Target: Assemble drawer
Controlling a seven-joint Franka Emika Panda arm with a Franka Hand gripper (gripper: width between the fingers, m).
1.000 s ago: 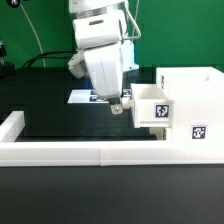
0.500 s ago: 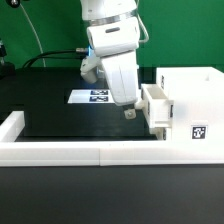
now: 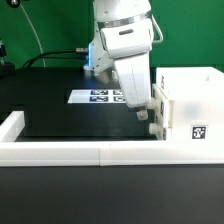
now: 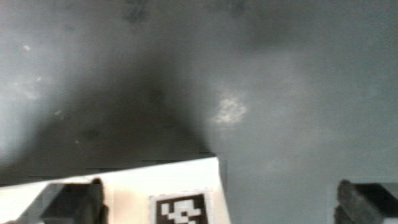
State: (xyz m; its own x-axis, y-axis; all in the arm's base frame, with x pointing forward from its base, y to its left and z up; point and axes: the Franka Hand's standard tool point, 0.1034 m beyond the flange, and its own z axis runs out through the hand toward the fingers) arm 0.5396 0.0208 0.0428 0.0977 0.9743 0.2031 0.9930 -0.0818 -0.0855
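The white box housing [image 3: 190, 105] of the drawer stands at the exterior view's right, with a tag on its front side. One small white tray [image 3: 158, 108] sits in its open side, almost fully in, with only its outer face showing. My gripper [image 3: 143, 114] hangs right against that face, on the side toward the exterior view's left. In the wrist view the gripper [image 4: 217, 205] is open with its dark fingertips [image 4: 71, 203] wide apart. A white tagged surface of the tray [image 4: 125, 195] lies below, over the black table. A second tray sits closed below the first, its knob showing.
The marker board [image 3: 100, 96] lies on the black table behind the arm. A long low white border wall [image 3: 80, 153] runs along the front, with a short arm [image 3: 10, 124] at the exterior view's left. Dark table lies between wall and marker board.
The arm has moved toward the exterior view's right. The tray has slid with it, further into the housing.
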